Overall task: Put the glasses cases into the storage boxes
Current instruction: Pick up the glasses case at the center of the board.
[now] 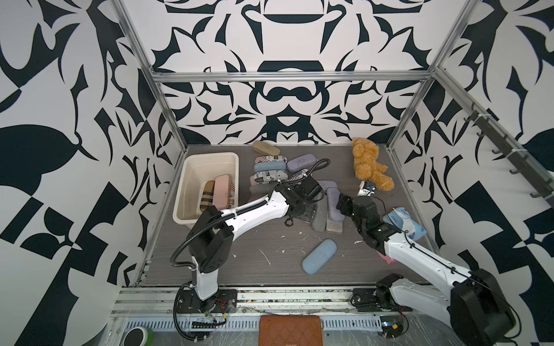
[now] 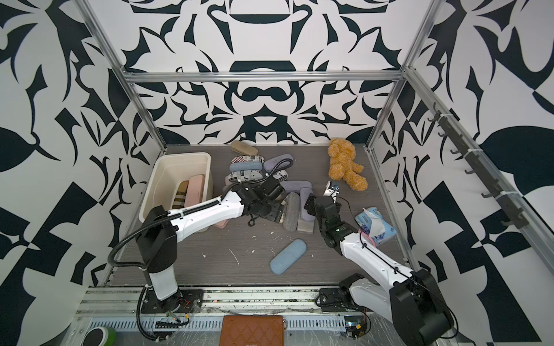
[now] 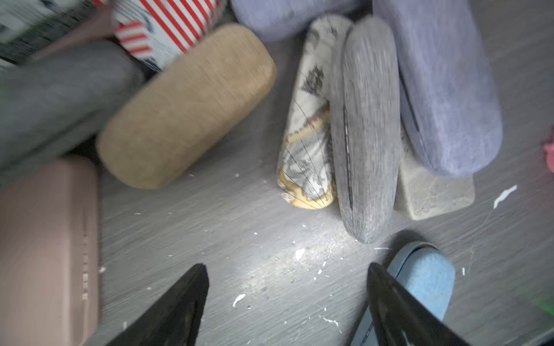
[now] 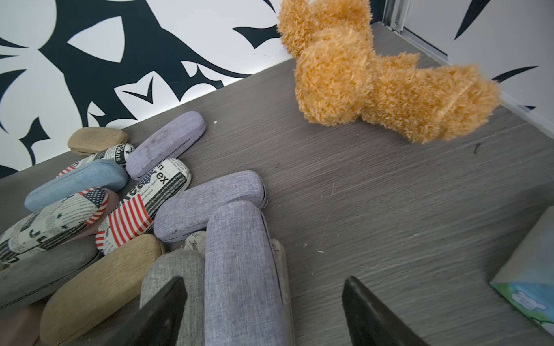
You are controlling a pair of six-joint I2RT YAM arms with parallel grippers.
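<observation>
Wide-spread right gripper (image 4: 263,280) by a lilac glasses case (image 4: 239,269), plush bear (image 4: 374,84) beyond.

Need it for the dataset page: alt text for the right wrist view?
The open right tool is poised over a lilac glasses case at the edge of a pile of cases on a grey table. A tan teddy bear lies beyond.

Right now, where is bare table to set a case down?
Free: the table strip between left arm base and blue case; the stretch between lilac cases and teddy bear. Crowded: the pile beside the tub, where left gripper and right gripper hover open.
</observation>
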